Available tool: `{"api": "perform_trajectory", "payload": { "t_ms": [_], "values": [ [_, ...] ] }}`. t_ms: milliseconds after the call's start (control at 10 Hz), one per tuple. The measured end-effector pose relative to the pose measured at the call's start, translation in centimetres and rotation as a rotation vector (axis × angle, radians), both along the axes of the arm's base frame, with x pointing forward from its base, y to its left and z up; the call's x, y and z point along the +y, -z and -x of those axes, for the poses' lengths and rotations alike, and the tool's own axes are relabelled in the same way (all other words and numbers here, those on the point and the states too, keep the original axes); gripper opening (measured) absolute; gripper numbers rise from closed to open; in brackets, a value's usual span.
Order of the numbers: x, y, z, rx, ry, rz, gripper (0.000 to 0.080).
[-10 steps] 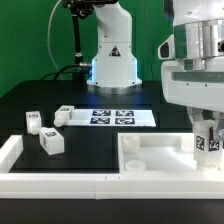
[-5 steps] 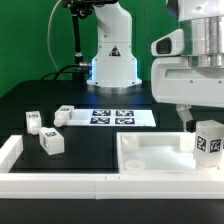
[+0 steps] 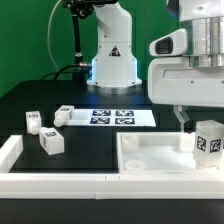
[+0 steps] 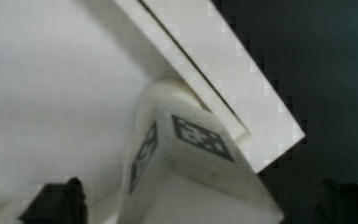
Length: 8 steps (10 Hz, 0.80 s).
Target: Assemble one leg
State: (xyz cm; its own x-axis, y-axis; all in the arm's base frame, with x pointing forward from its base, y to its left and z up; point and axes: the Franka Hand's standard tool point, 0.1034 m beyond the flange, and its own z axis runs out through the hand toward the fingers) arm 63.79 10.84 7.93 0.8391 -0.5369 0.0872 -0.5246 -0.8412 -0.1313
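jaws spread wide around the top of the leg (image 3: pixel 209 139) (image 4: pixel 190 150); it stands upright in the tray's (image 3: pixel 150 158) corner.

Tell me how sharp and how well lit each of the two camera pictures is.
Exterior view: evenly lit and fairly sharp, tags readable on the marker board and the leg standing in the tray; the bright arm base glares, the near gripper housing is soft. Wrist view: soft, close-range blur; the leg fills the lower middle of the frame, its tag smeared; the fingertips are dark, detail lost.
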Motion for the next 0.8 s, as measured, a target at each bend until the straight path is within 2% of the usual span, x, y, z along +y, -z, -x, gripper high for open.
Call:
{"api": "perform_trajectory", "payload": {
  "t_ms": [100, 600, 700, 800],
  "values": [
    [-0.4, 0.2, 0.0, -0.001, -0.063, 0.006, 0.0649],
    [-0.3, 0.3, 0.1, 0.002, -0.047, 0.007, 0.0649],
    [-0.2, 0.3, 0.1, -0.001, -0.092, 0.019, 0.0649],
    [0.6, 0.0, -0.1, -0.012, -0.248, 0.057, 0.0649]
  ]
}}
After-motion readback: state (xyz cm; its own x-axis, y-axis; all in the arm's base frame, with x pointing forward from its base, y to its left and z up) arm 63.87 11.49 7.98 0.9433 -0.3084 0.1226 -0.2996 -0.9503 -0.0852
